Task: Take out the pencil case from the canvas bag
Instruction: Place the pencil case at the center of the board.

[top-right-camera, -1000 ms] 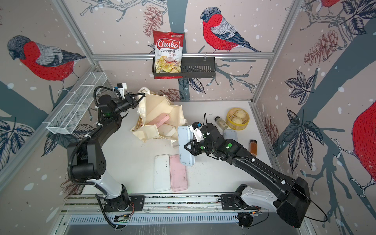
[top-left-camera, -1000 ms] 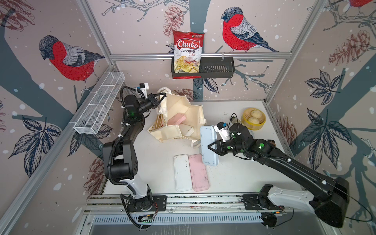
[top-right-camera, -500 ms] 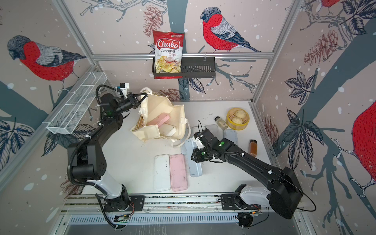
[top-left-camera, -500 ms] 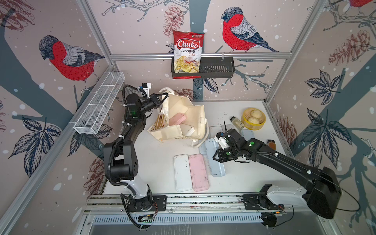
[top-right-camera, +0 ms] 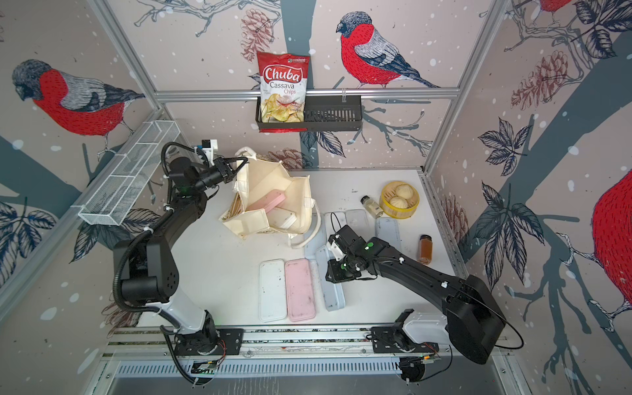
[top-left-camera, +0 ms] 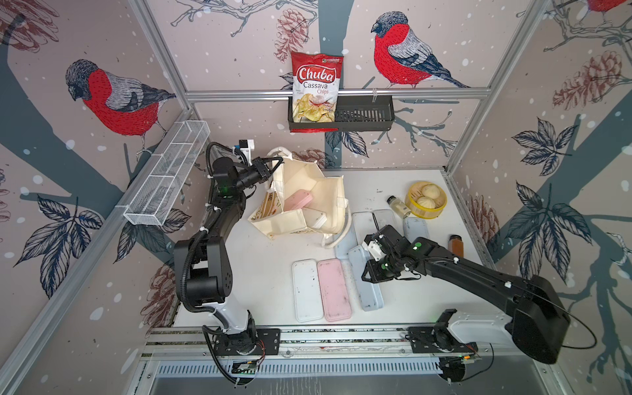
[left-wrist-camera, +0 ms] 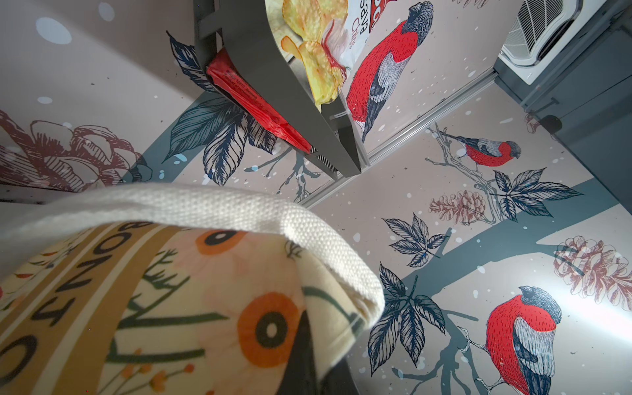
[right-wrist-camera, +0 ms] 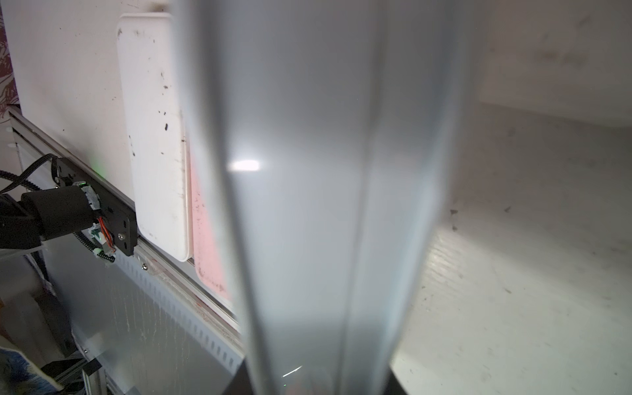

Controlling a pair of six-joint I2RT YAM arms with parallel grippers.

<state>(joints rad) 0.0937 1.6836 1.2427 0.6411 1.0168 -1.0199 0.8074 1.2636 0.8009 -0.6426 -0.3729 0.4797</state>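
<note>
Lowered since a second ago: blue pencil case, then held up beside canvas bag, now low at table front edge, just right of pink case and white case.

Top views: clamped along case's right side, right gripper, jaws closed on it. Slumped open toward back-left corner, bag; handle pinched in closed left gripper.

Left wrist: woven handle draped over floral bag side.

Right wrist: blurred blue case filling middle; white case alongside, by front rail.
</note>
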